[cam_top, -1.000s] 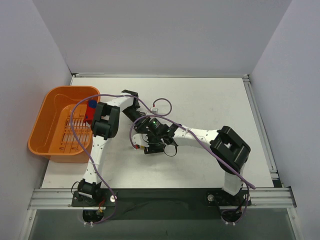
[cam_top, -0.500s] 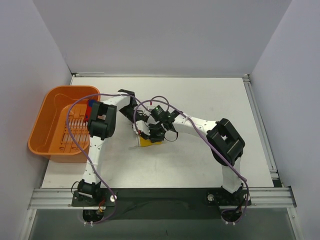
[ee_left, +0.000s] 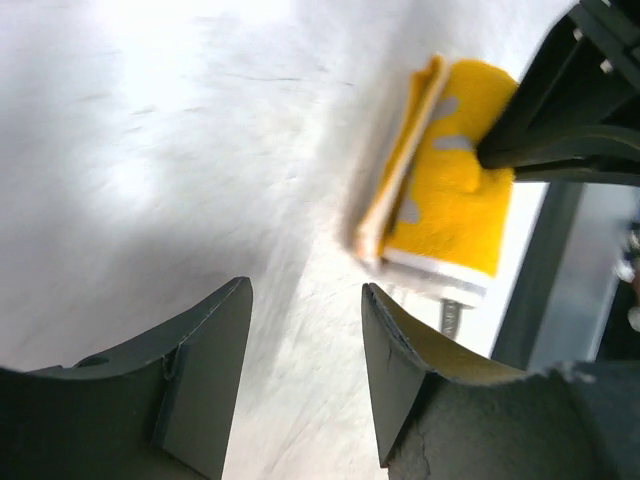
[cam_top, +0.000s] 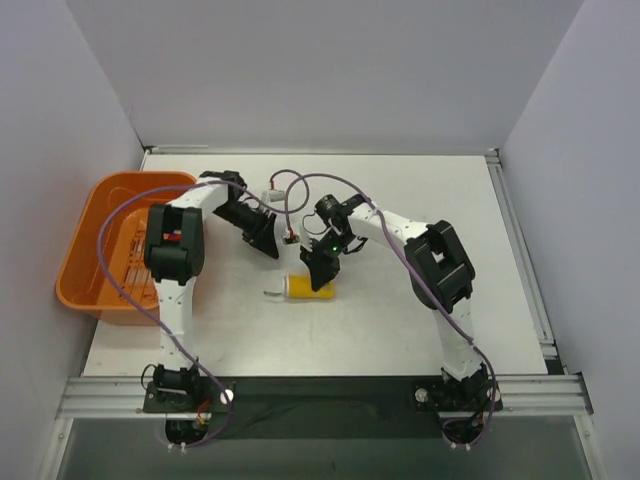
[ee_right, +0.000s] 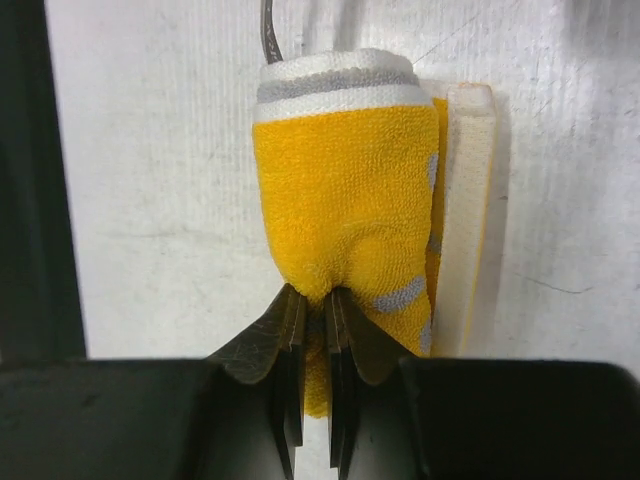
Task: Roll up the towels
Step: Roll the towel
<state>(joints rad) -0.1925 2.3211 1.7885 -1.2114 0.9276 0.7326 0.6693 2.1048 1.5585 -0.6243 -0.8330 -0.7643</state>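
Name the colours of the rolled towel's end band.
White with a grey stripe, on the yellow towel; right wrist view shows it best.

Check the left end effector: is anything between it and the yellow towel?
Nothing visible. Only bare table lies between the open left end effector and the rolled yellow towel. The right end effector is shut on the towel's near end, pinching a fold.

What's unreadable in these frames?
- Top view: left arm covers the tub's right side; what lies under it is hidden.
- Right wrist view: towel's near end sits behind the right pincer; a thin strand at its far end is cut off by the top edge.
- Left wrist view: towel blurred, one end behind the right pincer.
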